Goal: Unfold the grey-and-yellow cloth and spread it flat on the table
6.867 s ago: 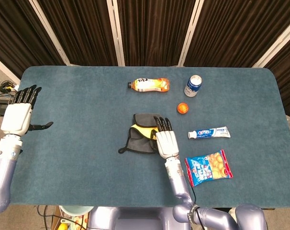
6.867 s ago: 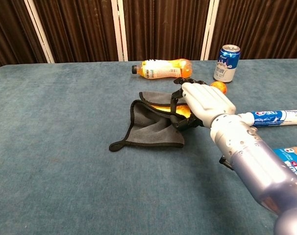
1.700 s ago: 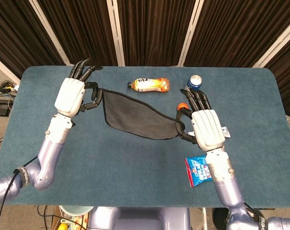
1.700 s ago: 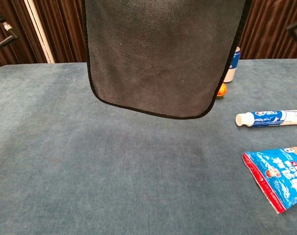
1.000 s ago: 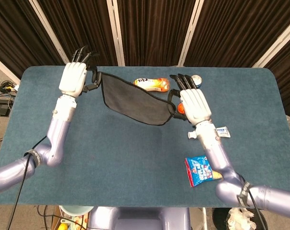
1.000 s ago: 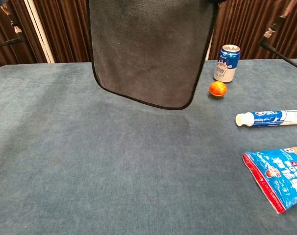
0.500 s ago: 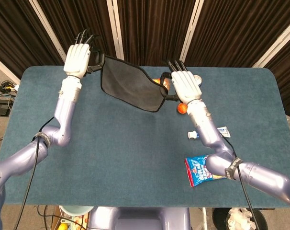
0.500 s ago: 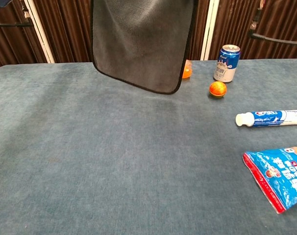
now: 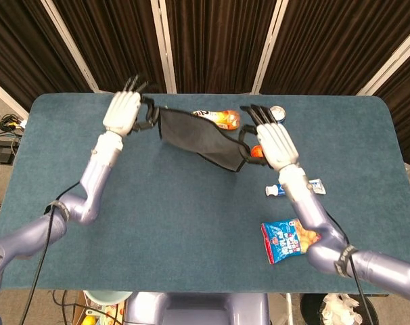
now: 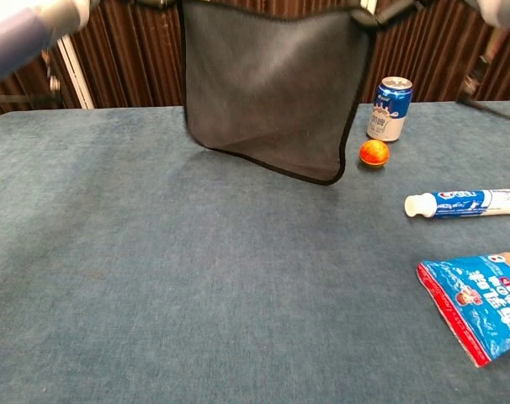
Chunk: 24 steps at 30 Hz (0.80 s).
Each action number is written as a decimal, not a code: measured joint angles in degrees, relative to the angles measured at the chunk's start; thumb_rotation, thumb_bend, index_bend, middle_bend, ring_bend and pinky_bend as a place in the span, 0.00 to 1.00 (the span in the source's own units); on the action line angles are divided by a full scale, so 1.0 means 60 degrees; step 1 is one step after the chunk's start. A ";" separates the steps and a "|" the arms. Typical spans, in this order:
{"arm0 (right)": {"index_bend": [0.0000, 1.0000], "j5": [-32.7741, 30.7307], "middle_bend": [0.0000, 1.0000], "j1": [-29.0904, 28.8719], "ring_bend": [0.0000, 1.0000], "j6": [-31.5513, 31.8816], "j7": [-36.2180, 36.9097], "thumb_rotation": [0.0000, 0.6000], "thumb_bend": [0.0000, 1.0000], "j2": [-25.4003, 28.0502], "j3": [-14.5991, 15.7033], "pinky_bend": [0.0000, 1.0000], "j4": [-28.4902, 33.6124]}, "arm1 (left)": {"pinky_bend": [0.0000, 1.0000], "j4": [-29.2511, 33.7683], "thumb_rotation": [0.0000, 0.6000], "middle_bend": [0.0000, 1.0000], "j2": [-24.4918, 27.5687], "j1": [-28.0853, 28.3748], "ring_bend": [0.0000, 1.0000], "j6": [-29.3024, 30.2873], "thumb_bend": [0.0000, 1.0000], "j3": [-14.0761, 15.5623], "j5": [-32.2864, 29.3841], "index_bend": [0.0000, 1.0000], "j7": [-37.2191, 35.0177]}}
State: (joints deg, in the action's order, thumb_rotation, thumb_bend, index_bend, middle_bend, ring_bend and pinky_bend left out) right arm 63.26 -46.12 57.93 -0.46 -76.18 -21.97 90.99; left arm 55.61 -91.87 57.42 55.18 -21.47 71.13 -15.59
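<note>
Cloth [image 9: 203, 140] — grey, unfolded, hanging

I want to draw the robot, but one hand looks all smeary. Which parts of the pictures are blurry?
In the head view the left hand is smeared by motion, while the right hand looks sharper. In the chest view the arm at the top left corner is a blur and the hanging cloth is slightly soft, but the can and toothpaste tube are crisp.
</note>
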 measured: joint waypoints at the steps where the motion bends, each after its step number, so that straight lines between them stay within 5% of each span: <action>1: 0.62 0.0105 0.12 0.0151 0.00 0.0084 0.0141 1.00 0.50 0.0023 0.0130 0.00 0.0079 | 0.06 0.0098 1.00 0.21 -0.0009 -0.0125 0.00 0.0073 0.55 0.0149 0.0085 0.80 -0.0040; 8: 0.62 0.0778 0.12 0.0975 0.00 0.0751 0.0664 1.00 0.49 0.0151 0.0785 0.00 0.0584 | 0.06 0.0751 1.00 0.21 -0.0062 -0.0990 0.00 0.0627 0.55 0.1022 0.0606 0.80 -0.0292; 24: 0.62 0.2426 0.12 0.2517 0.00 0.2228 0.1537 1.00 0.50 -0.0114 0.2167 0.00 0.1240 | 0.06 0.3097 1.00 0.22 0.0639 -0.1700 0.00 0.1045 0.55 0.1687 0.1327 0.80 -0.0655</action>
State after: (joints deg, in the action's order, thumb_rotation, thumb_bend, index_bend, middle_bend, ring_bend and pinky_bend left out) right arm 77.82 -31.01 71.30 8.76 -76.86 -8.97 98.42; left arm 74.19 -88.04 47.22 61.45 -11.35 79.09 -19.51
